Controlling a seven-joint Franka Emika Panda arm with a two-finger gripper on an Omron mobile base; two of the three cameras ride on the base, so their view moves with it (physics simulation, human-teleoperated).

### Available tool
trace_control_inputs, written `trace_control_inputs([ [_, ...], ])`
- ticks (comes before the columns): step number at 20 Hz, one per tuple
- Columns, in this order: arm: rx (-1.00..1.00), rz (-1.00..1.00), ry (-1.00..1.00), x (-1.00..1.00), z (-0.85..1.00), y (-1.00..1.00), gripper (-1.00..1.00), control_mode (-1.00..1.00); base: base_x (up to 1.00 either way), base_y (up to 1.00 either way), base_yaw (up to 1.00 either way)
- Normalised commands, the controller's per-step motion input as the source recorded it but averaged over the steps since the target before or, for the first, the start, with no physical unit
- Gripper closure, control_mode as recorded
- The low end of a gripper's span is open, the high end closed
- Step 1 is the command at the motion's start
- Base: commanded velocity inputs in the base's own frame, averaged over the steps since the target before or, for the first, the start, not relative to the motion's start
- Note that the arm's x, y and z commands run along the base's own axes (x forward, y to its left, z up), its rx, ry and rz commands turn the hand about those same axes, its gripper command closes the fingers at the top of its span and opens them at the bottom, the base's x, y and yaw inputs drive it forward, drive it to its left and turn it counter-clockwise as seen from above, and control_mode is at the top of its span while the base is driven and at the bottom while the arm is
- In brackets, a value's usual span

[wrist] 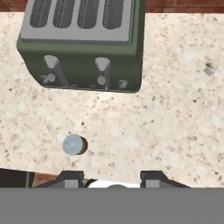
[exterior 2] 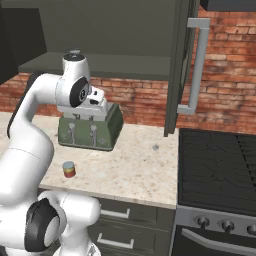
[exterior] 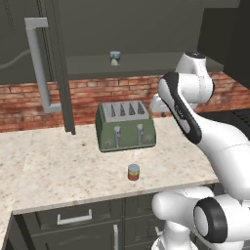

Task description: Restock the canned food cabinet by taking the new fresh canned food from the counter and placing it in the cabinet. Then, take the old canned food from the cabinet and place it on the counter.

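Note:
The new fresh canned food is a short red can with a yellow band, standing on the beige counter near its front edge. From above, its grey lid lies just up and left of my gripper. The gripper is open, hangs high above the counter in front of the toaster and holds nothing. My white hand hovers in front of the toaster. The old canned food, blue-grey with a pale label, stands on the shelf of the open cabinet.
A green four-slot toaster stands at the back of the counter, under the cabinet. The cabinet doors with long grey handles stand open on both sides. A black stovetop adjoins on the right. A small grey speck lies on the counter.

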Motion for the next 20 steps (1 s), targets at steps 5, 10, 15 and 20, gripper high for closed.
trace_control_inputs([
  [5,0.0,0.05,-0.04,-0.33,0.0,0.11,-1.0,-1.0,0.0,0.0,0.0],
  [10,0.0,0.04,0.0,-0.76,-0.49,0.29,-1.0,-1.0,0.0,0.0,0.0],
  [15,0.0,0.0,0.03,-0.47,-0.93,0.51,-1.0,-1.0,0.0,0.0,0.0],
  [20,0.0,0.0,0.1,-0.07,-0.89,0.61,-1.0,-1.0,0.0,0.0,0.0],
])
